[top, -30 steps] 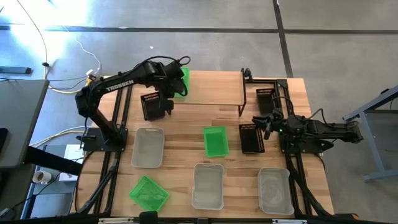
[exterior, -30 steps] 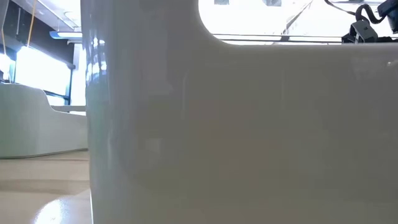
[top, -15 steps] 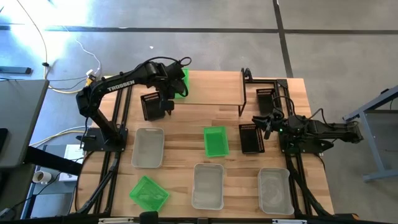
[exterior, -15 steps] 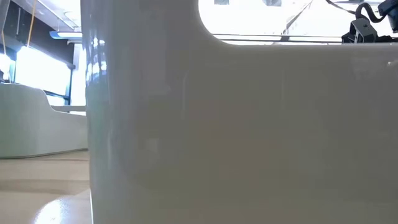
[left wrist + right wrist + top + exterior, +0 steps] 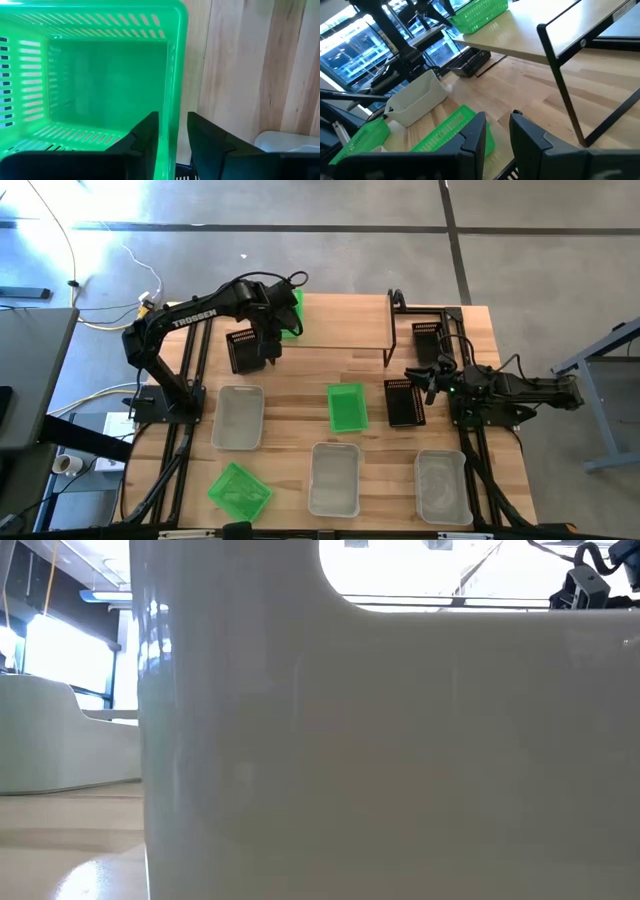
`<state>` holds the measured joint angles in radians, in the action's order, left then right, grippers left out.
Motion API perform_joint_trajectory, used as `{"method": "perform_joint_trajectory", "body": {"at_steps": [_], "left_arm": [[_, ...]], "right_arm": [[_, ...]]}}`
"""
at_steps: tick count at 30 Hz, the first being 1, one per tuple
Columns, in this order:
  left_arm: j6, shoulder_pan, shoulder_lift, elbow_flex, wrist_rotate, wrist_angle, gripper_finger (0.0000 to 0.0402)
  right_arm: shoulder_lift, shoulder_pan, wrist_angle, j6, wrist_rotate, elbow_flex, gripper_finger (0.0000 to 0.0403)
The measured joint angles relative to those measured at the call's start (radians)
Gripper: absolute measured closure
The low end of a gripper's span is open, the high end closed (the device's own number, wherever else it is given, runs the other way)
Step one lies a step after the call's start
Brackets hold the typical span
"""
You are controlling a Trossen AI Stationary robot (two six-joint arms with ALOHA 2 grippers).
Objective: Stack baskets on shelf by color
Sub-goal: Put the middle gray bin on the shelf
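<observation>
The shelf [image 5: 345, 320] stands at the table's far side. A green basket [image 5: 292, 310] rests by its bottom on the shelf's left end. My left gripper [image 5: 280, 328] points down at it, open. Its two fingers [image 5: 145, 135] straddle one side wall [image 5: 176, 75], one inside and one outside, with a slit of wood showing beside the outer finger. My right gripper [image 5: 430, 375] waits at the right, open [image 5: 497, 120], with nothing between its fingers. Green, whitish and black baskets lie on the table.
Black baskets sit below the left arm [image 5: 245, 350], by the right gripper [image 5: 405, 402] and beside the shelf's right end [image 5: 428, 340]. Green ones [image 5: 347, 406] [image 5: 239, 490] and whitish ones [image 5: 238, 417] [image 5: 334, 478] [image 5: 442, 485] lie nearer. A whitish wall [image 5: 380, 740] fills the low view.
</observation>
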<state>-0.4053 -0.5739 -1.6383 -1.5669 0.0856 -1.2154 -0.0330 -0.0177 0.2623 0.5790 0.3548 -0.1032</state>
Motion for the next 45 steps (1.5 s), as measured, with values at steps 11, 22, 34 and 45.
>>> {"method": "perform_joint_trajectory", "body": {"at_steps": [11, 22, 34, 45], "left_arm": [[-0.005, 0.003, 0.049, 0.0, 0.02, 0.006, 0.0305], [0.132, 0.059, 0.161, -0.001, 0.023, 0.003, 0.0305], [0.357, 0.223, 0.265, -0.001, -0.001, -0.006, 0.0305], [0.393, 0.338, 0.286, -0.001, -0.027, -0.142, 0.0305]], "right_arm": [[0.0, 0.0, -0.139, 0.024, -0.045, 0.0, 0.0329], [-0.061, 0.0, -0.252, -0.064, -0.075, -0.103, 0.0329], [-0.523, -0.062, -0.124, -0.054, -0.152, -0.493, 0.0329], [-1.014, -0.29, 0.119, -0.001, -0.173, -0.893, 0.0329]]}}
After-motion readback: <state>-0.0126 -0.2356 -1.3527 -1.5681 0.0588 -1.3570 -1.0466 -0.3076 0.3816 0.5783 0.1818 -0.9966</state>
